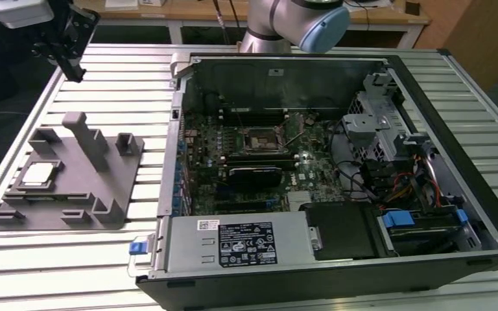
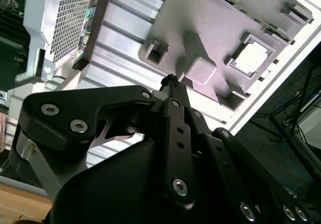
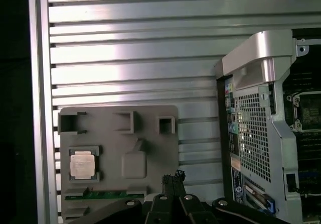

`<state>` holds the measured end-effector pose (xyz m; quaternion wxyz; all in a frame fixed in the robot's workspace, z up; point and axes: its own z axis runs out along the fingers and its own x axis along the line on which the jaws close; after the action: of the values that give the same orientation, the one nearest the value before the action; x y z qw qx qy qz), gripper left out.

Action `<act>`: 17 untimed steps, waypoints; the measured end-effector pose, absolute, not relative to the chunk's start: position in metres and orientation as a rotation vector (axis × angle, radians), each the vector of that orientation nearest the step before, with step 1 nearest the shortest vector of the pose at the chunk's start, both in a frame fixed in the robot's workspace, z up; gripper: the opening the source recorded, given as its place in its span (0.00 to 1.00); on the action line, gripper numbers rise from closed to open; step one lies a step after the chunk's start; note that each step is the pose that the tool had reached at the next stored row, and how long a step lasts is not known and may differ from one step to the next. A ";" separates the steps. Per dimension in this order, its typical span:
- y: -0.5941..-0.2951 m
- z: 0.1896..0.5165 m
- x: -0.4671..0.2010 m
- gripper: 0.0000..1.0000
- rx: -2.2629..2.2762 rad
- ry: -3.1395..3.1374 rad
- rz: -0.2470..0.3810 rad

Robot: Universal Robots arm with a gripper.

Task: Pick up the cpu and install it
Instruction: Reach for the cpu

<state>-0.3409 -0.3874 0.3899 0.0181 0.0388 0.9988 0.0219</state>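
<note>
The cpu (image 1: 39,175) is not in the grasp of the gripper (image 1: 74,72), whose black fingers are drawn together at the tips with nothing between them. The tips meet the same way in the second wrist view (image 2: 171,81) and in the first wrist view (image 3: 173,176). In the exterior view the gripper hangs in the air above the slatted aluminium table (image 1: 102,78), touching nothing.

Below it on the table lies the grey plastic fixture (image 1: 117,178), with its upright posts. The cpu lies flat, silver top up, in a square recess of that fixture, at the end toward the exterior view's left; both wrist views show it there too (image 2: 253,57) (image 3: 82,164). A thin green circuit board (image 3: 105,194) lies in a slot just beside the cpu's recess.

To the exterior view's right of the fixture lies the open computer case (image 1: 173,129), its motherboard facing up. The black-framed cpu socket (image 1: 258,139) sits near the middle of the board, well apart from the cpu.
</note>
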 end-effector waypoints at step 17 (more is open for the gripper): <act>-0.388 0.375 -0.378 0.11 0.121 3.102 0.068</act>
<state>-0.3785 -0.3875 0.3750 0.0182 0.0389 0.9988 0.0219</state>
